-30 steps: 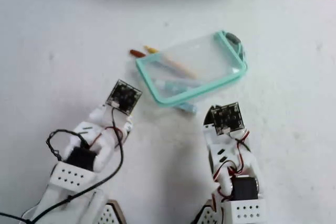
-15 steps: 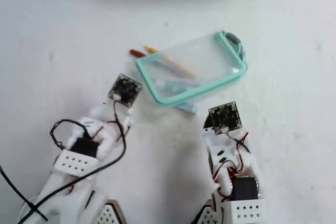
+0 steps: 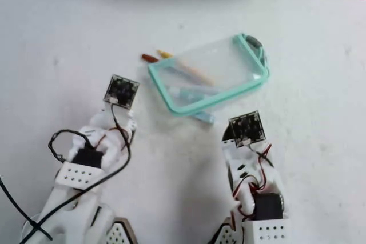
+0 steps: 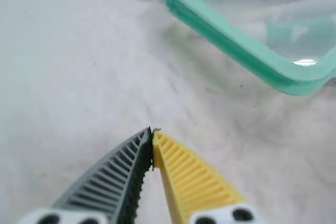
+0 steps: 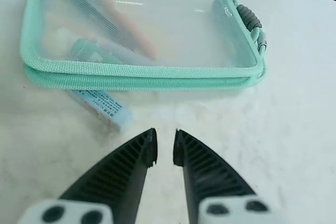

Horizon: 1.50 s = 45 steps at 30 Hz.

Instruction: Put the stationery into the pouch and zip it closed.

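Teal-edged pouch [image 3: 162,87] lies diagonally on the counter [image 3: 57,27], 2 pen tips [image 3: 150,58] jutting from its far-left corner. Left gripper [image 4: 152,132] has its fingers clenched, empty; right gripper [image 5: 164,137] has them slightly parted.

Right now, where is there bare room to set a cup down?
Bare table lies left of the pouch, right of its zipper end, and between the two arms. Crowded: the pouch's near edge, where a blue pen juts toward the right hand, and its far-left corner, where two coloured tips stick out.

White table [image 3: 68,27], dark room beyond it
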Each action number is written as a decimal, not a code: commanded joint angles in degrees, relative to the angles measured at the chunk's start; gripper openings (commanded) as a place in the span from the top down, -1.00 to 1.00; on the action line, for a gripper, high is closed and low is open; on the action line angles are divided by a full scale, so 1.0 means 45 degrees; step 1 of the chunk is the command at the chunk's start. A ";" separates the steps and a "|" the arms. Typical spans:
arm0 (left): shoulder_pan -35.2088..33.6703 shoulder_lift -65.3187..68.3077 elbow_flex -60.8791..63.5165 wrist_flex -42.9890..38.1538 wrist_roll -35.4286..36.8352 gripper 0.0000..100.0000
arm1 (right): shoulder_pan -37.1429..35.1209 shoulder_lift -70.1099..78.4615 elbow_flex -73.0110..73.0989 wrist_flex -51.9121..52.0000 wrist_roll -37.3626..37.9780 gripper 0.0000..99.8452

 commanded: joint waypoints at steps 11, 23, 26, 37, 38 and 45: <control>-0.0049 -0.0049 -0.0606 -0.0176 0.0176 0.95 | -0.0107 0.0361 -0.3419 0.0908 -0.0020 0.88; 0.0694 -0.0068 -0.0293 -0.0117 0.0117 0.95 | -0.0010 0.9328 -0.9866 -0.0850 0.0059 0.87; 0.1006 -0.0068 -0.0274 -0.0098 0.0098 0.95 | 0.0459 1.1868 -1.2190 -0.0928 0.0059 0.88; 0.1006 -0.0068 -0.0293 -0.0176 0.0098 0.95 | 0.2686 2.1441 -1.8735 -0.0342 -0.0020 0.87; 0.1006 -0.0068 -0.0293 -0.0176 0.0098 0.95 | 0.2764 2.2125 -1.9263 -0.0381 -0.0020 0.87; 0.0889 -0.0068 -0.0274 -0.0098 0.0098 0.95 | 0.3038 2.7438 -2.3385 -0.0225 -0.0020 0.86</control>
